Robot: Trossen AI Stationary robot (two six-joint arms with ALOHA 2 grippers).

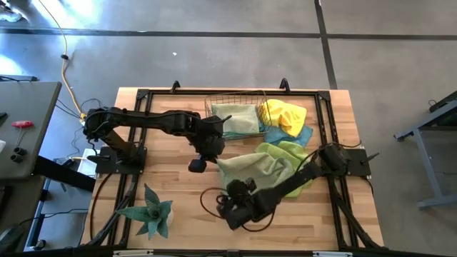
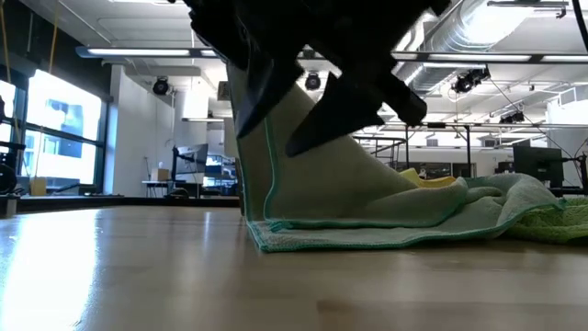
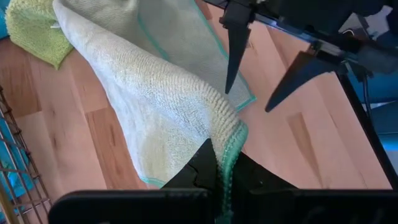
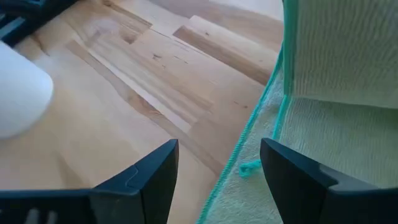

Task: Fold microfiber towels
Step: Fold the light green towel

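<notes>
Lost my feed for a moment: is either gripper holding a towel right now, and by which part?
The left gripper pinches the pale green towel by its teal-edged corner, lifted off the table. The right gripper is open, holding nothing.

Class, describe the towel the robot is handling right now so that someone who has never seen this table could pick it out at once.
Start at the copper wire basket at the table's far edge and come toward the table's middle. There lies the pale green towel with teal stitched edging. Unlike the yellow towel, light blue towel and lime green towel piled nearby, one corner is pinched up by the shut left gripper, with the right gripper open beside it.
</notes>
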